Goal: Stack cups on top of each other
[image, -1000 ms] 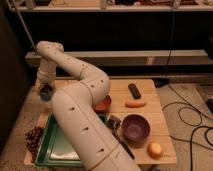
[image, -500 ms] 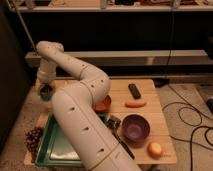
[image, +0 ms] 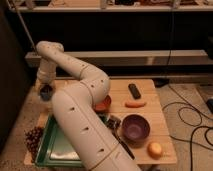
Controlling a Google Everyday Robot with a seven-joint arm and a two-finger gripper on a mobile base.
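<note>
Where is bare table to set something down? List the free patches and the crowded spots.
Free: the table's far edge beyond the black remote, and the strip between the carrot and the purple bowl. Crowded: around the green tray and grapes. The tool hangs at the far left corner.

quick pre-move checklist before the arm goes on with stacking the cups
1. End effector located: ok, at the table's far left edge, low over a dark object.
2. Fingers' state: cannot tell.
3. Dark grey cup located: cannot tell, the dark object there may be it.
4. White cup located: not ok, none visible; the arm hides much of the table.
5. Purple bowl and orange-red bowl away from the end effector: ok.
6. Green tray below it, apart: ok.
</note>
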